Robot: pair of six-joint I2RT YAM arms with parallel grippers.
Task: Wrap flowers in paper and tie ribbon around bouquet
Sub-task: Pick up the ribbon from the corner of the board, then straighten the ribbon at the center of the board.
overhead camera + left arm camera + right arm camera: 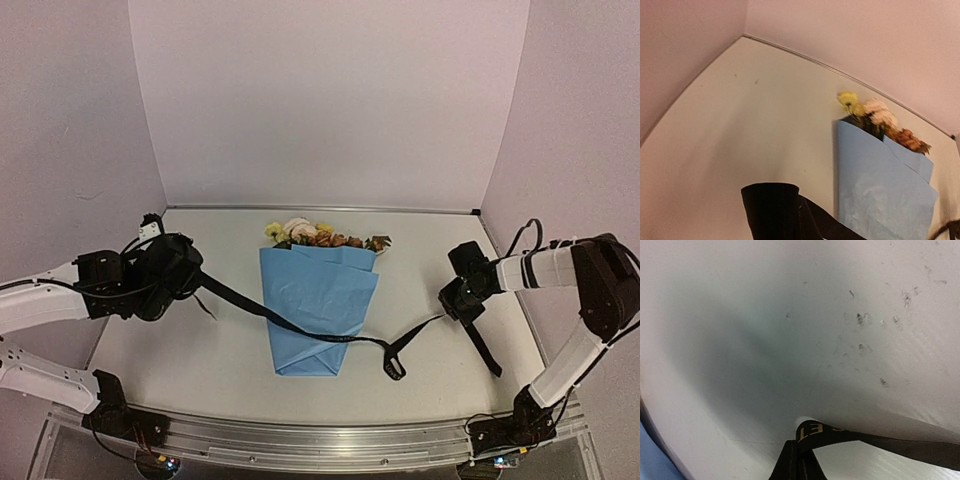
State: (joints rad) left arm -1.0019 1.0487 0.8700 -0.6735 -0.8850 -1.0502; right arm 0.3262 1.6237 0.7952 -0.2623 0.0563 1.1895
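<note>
Black ribbon: runs left to right over bouquet, across its long axis.
Bouquet: tabletop centre, blooms toward far edge.
Left gripper: clamped on ribbon.
Right gripper: clamped on ribbon.

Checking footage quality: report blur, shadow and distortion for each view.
Top external: sharp, evenly lit. Left wrist: flowers and paper slightly blurred, table's far edge bowed. Right wrist: broad soft shadow on the table; ribbon lettering partly legible.
</note>
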